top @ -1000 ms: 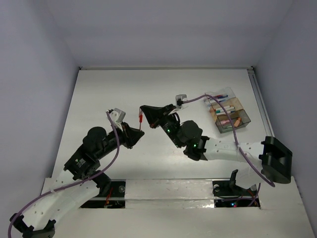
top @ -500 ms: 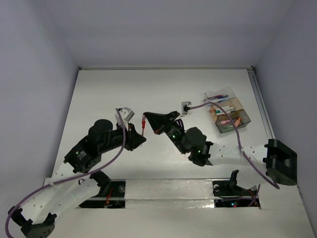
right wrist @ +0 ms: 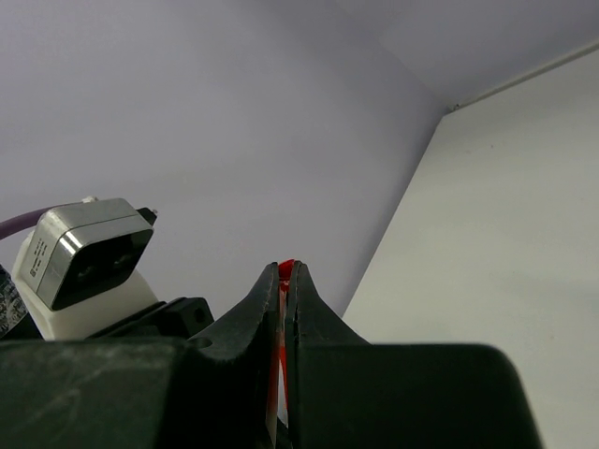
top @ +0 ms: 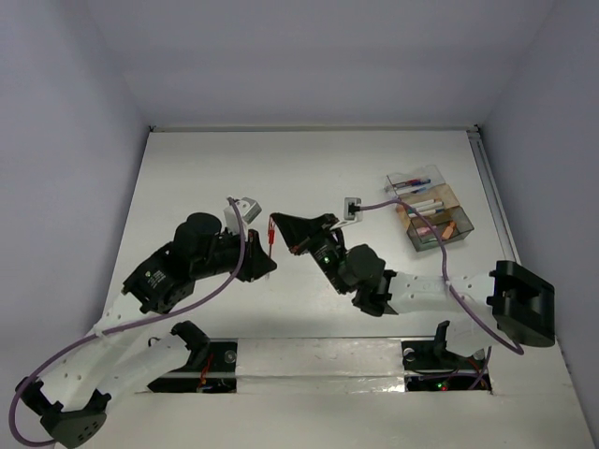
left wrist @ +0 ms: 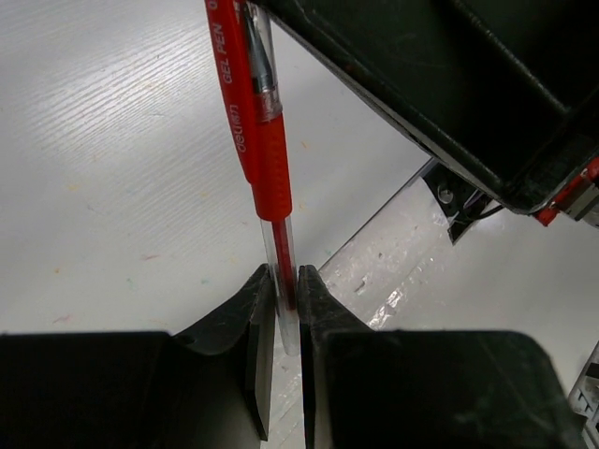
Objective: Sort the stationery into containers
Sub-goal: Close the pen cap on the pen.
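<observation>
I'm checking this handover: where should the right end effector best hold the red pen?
The far end of the red pen, approached opposite the left end effector, which pinches its clear near end. The barrel is thin and straight, so close across it; the right end effector looks shut there.

- A white table [top: 187, 187] forms the floor of the enclosure; the left wrist view shows a fine, faint grain on its surface and a few tiny coloured specks
- A pale lavender-grey back wall [top: 318, 56] rises from the table's far edge; a thin dark seam marks where the two meet
- Side walls [top: 56, 140] of the same colour close in the left and the right; all are plain and unmarked
- A slim pale rail [top: 488, 178] runs along the table's right edge, starting at the far right corner
- A white strip [top: 318, 360] lies across the near edge, scuffed and speckled; two dark rectangular openings [top: 225, 382] are cut into it, one towards each end
</observation>
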Controlling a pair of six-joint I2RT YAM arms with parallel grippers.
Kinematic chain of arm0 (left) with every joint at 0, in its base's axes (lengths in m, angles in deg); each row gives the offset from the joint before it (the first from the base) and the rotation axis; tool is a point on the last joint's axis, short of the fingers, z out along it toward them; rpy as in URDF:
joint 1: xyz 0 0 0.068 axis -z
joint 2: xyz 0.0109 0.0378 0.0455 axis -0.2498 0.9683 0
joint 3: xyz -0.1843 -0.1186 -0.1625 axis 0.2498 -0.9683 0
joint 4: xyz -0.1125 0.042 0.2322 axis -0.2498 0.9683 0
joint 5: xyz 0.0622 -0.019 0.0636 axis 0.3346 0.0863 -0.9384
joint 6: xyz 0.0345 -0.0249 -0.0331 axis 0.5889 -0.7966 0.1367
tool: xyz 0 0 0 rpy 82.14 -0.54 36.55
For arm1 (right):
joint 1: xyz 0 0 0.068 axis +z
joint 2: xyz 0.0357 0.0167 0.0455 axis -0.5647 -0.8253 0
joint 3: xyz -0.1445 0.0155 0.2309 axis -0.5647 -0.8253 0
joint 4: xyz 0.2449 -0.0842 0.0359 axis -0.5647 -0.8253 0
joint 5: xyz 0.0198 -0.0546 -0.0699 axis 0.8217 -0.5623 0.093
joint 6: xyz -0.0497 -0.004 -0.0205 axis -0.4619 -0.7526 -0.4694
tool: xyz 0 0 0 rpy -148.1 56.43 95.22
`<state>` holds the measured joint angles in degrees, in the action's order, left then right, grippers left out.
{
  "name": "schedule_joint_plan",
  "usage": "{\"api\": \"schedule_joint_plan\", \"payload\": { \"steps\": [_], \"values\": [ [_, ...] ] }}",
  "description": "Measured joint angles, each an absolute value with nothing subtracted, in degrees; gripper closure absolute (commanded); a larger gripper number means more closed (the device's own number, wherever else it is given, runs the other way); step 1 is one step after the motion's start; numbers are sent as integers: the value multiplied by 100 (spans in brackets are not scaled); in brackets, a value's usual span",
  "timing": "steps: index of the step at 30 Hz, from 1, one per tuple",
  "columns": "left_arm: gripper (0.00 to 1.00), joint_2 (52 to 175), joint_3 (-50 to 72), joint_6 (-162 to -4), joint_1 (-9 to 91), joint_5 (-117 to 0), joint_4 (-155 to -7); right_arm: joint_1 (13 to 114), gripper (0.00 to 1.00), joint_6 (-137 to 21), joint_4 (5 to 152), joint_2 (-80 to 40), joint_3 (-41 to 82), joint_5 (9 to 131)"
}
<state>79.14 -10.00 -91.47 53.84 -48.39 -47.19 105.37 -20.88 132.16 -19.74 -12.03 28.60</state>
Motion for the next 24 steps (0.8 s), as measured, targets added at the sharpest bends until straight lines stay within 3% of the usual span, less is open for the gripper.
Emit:
{"api": "schedule_joint_plan", "payload": {
  "steps": [7, 12, 18, 21, 22, 24],
  "values": [
    [100, 8152, -622, -9099, 5384, -4924, -4470, 10606, 100, -1889, 13559, -2169, -1103, 2866],
    [100, 8065, -603, -8944, 5150, -5790, -5311, 11072, 100, -1686, 13302, -2156, -1553, 3113],
    [100, 8028, -124, -8928, 5185, -5792, -7136, 11586, 100, -1717, 11710, -2167, -2058, 3671],
    [100, 7903, -117, -8924, 5185, -5772, -7447, 11564, 90, -1819, 11221, -1684, -2265, 3577],
    [100, 7862, -137, -8915, 5185, -5746, -7455, 11503, 81, -1935, 11035, -1402, -2278, 3561],
    [100, 7741, -251, -8887, 5185, -5615, -7466, 11376, 72, -2233, 10746, -803, -2265, 3601]
  ]
}}
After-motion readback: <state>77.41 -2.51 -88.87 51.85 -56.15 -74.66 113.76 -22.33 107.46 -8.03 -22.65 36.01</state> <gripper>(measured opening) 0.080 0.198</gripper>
